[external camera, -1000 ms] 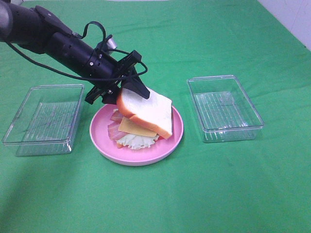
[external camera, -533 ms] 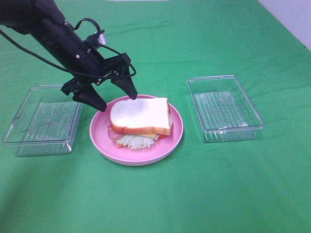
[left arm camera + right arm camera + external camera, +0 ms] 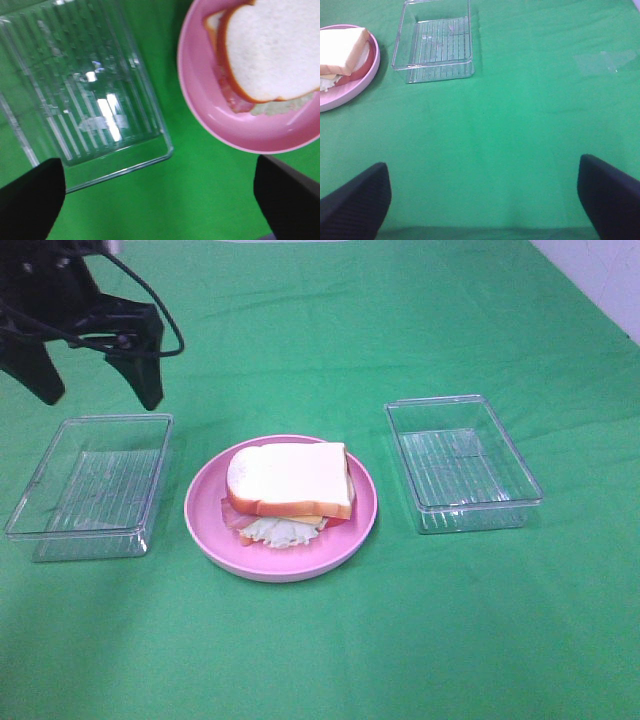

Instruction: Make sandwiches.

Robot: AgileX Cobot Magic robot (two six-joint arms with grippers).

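Currently: sandwich (image 3: 289, 490) stacked on pink plate (image 3: 355, 530); left tool (image 3: 95, 390), nearer, jaws apart, empty, beyond plate's left; right tool (image 3: 485, 200) apart.

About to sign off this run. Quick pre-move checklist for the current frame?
1. Sandwich stacked on pink plate: ok.
2. Top bread slice lying flat: ok.
3. Left tool open, holding nothing: ok.
4. Left tool apart from the sandwich, above the left tray: ok.
5. Right tool open, holding nothing: ok.
6. Bottom bread slice under the fillings: cannot tell.
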